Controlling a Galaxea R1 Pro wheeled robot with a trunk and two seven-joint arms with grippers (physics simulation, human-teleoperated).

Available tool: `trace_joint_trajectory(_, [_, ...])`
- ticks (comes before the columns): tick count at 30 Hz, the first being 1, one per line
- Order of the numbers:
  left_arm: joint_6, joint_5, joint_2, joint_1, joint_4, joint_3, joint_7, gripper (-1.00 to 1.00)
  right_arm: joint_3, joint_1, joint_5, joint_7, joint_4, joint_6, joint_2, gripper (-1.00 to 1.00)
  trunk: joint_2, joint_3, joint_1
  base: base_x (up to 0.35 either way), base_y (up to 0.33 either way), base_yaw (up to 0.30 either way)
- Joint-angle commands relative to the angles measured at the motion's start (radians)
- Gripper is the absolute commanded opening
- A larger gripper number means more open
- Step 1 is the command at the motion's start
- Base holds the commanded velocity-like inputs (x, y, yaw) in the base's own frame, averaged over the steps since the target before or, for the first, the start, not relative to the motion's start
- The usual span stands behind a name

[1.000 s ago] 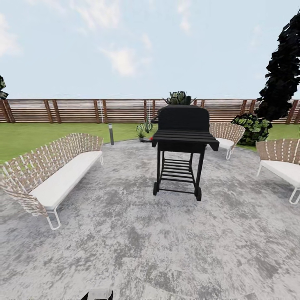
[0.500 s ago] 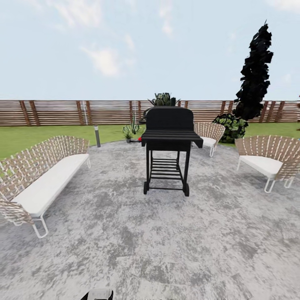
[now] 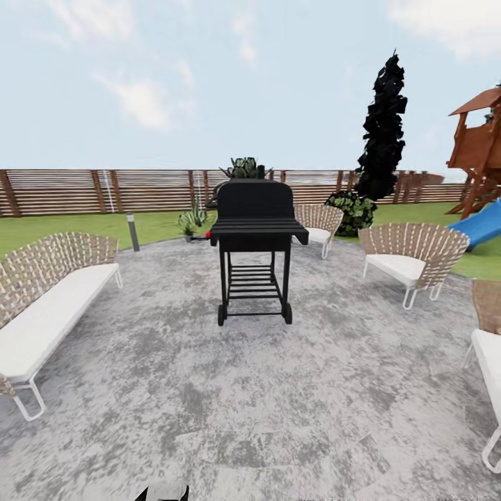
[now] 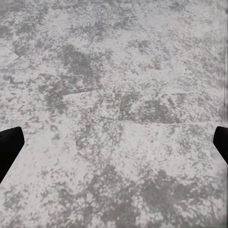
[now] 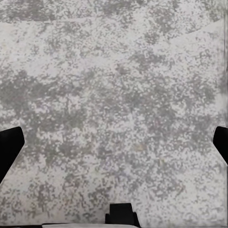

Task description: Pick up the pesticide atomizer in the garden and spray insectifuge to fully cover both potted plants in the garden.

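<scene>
The garden shows in the head view as a green lawn (image 3: 62,226) around grey stone paving (image 3: 250,390), closed off by a brown slat fence (image 3: 76,189). Small spiky green plants (image 3: 189,221) stand at the paving's far edge, left of the grill; they are too small to tell whether they are the potted plants. A tiny red thing (image 3: 207,235) lies beside them, too small to identify. The pesticide atomizer cannot be made out. My left gripper (image 4: 114,147) is open over bare paving. My right gripper (image 5: 114,147) is open too, with nothing between its fingers.
A black wheeled grill (image 3: 255,243) stands mid-patio. A woven bench (image 3: 42,306) is at the left, woven chairs (image 3: 410,254) at the right and another (image 3: 316,224) behind the grill. A dark tall tree (image 3: 383,132), a bush (image 3: 353,211), a lamp post (image 3: 131,232) and a wooden playset with a blue slide (image 3: 480,223) lie beyond.
The head view has swung to the right, so everything has shifted left in the picture. The playset and slide have come into view at the right.
</scene>
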Motion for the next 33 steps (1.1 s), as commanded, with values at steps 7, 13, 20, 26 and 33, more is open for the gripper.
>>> trace_joint_trajectory(7, [-0.003,0.0,0.001,0.0,0.0,0.001,0.0,1.0,-0.002,-0.001,-0.001,0.0,0.001,-0.003,0.0,1.0,-0.001,0.003,0.0,-0.001,0.0,-0.255])
trace_joint_trajectory(13, [-0.003,0.0,0.001,0.001,0.0,0.001,0.0,1.0,-0.002,-0.001,-0.001,0.0,0.001,-0.003,0.0,1.0,-0.001,0.006,0.0,0.0,0.0,-0.255])
trace_joint_trajectory(20, [-0.003,0.0,0.001,0.001,0.0,0.001,0.0,1.0,-0.002,-0.001,-0.001,0.0,0.002,-0.003,0.0,1.0,-0.001,0.01,0.0,0.0,0.0,-0.256])
trace_joint_trajectory(26, [-0.003,0.0,0.001,0.001,0.0,0.001,0.0,1.0,-0.002,-0.001,-0.001,0.0,0.001,-0.003,0.0,1.0,-0.001,0.013,0.0,0.0,0.0,-0.256])
trace_joint_trajectory(33, [-0.003,0.0,0.001,0.001,0.0,0.001,0.0,1.0,-0.002,-0.001,-0.001,0.0,0.001,-0.003,0.0,1.0,-0.001,0.016,0.0,0.0,0.0,-0.256])
